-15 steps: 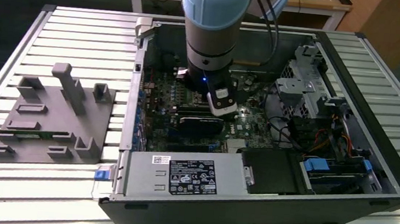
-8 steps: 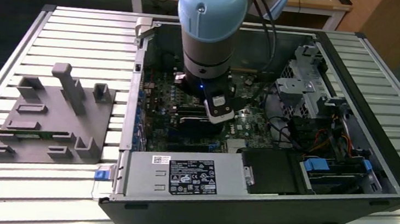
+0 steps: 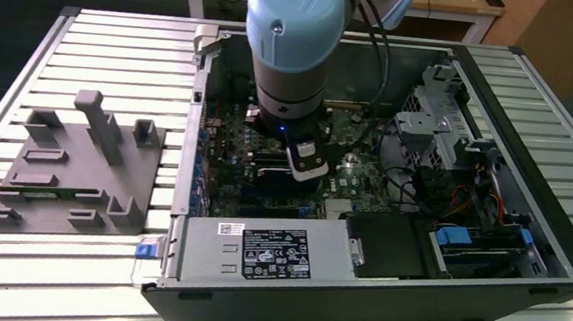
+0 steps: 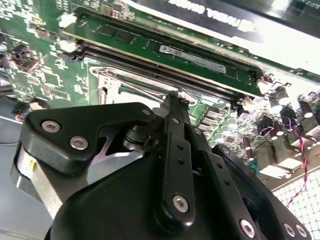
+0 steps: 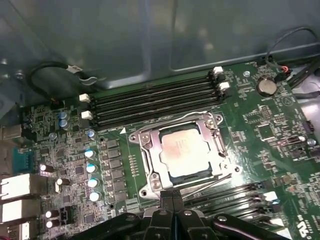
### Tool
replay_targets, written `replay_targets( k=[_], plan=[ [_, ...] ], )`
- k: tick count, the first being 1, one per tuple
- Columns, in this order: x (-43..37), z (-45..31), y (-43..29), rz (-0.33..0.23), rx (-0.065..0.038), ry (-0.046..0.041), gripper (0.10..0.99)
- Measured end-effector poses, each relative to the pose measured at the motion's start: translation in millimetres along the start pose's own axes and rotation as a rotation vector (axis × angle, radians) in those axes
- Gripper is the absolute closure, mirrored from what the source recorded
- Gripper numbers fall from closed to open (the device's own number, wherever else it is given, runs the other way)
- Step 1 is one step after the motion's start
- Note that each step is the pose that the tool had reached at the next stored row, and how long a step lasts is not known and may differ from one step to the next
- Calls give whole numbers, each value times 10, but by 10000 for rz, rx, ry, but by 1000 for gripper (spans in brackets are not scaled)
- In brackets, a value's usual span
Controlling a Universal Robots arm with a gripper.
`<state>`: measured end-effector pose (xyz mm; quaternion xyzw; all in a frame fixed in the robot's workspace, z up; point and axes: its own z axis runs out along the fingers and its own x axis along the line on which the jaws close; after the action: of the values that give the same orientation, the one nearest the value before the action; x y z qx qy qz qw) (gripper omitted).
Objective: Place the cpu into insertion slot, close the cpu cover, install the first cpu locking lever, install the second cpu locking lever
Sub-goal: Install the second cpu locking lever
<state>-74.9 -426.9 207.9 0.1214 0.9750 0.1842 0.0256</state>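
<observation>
The cpu (image 5: 182, 151) sits in the insertion slot (image 5: 150, 167), cpu cover (image 5: 219, 150) closed over it; the gripper (image 5: 172, 199), jaws clenched empty, works at the levers.

The cpu (image 5: 184, 150), a pale silver-grey square chip, lies flat in the insertion slot (image 5: 226, 159) on the green motherboard. The cpu cover (image 5: 151, 158), a silver metal frame, lies closed around it, framing the chip through its cut-out.
</observation>
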Motion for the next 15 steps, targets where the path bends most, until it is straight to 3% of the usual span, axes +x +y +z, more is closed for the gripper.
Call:
replay_targets(
  k=[9, 15],
  plan=[
    [100, 86, -64, 17, -169, 40, 980],
    [112, 128, -84, 24, -234, 56, 980]
  ],
)
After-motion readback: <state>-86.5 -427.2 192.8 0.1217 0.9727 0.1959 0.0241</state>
